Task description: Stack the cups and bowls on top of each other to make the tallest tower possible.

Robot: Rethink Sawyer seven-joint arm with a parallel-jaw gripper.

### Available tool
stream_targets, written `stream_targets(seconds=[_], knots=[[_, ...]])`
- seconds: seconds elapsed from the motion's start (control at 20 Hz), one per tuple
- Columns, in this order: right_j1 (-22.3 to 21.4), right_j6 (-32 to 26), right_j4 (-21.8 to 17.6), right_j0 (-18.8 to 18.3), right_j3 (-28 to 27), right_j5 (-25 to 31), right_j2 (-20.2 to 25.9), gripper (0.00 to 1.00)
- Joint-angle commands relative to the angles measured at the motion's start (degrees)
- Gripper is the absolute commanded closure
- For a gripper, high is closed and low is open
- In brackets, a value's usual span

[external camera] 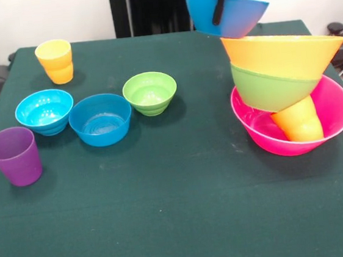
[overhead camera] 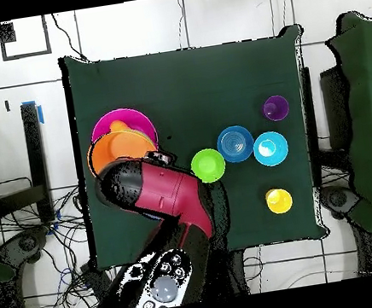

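A: Where does the tower (external camera: 290, 91) stand?

B: On the green table (external camera: 168, 215), at the right of the front view. Its base is the large pink bowl (external camera: 333, 117). An orange cup (external camera: 299, 121) leans inside it, a medium green bowl (external camera: 268, 87) sits tilted on the cup, and the large orange bowl (external camera: 283, 52) rests in the green one.

A: And the gripper (external camera: 219, 7)?

B: It comes down from the top edge and is clamped on the rim of a medium blue bowl (external camera: 233, 14); one dark finger (external camera: 217, 10) shows outside the bowl. The blue bowl is tilted, just above the orange bowl's far-left rim. I cannot tell whether the two touch.

A: What does the overhead view give?

B: The red arm (overhead camera: 174, 193) covers much of the pile. Only parts of the pink bowl's rim and the orange bowl show beside it.

A: The rest of the ware?

B: All upright at the left of the front view. A yellow cup (external camera: 55, 61) stands far back, a purple cup (external camera: 15, 156) nearest the camera. Between them runs a row: a small cyan bowl (external camera: 44, 111), a small blue bowl (external camera: 100, 119) touching or just beside it, then a small green bowl (external camera: 150, 92), slightly apart. They stand well apart from the tower
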Motion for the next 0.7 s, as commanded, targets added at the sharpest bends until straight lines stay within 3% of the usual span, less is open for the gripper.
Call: stream_targets(seconds=[0.05,0.4,0.7], knots=[[4.46,15.14,0.82,3.16,-10.11,11.44,-2.32,1.00],[10.36,19.61,1.85,3.50,-22.63,21.70,-8.72,1.00],[9.74,17.53,1.82,1.31,-31.15,32.30,-11.37,1.00]])
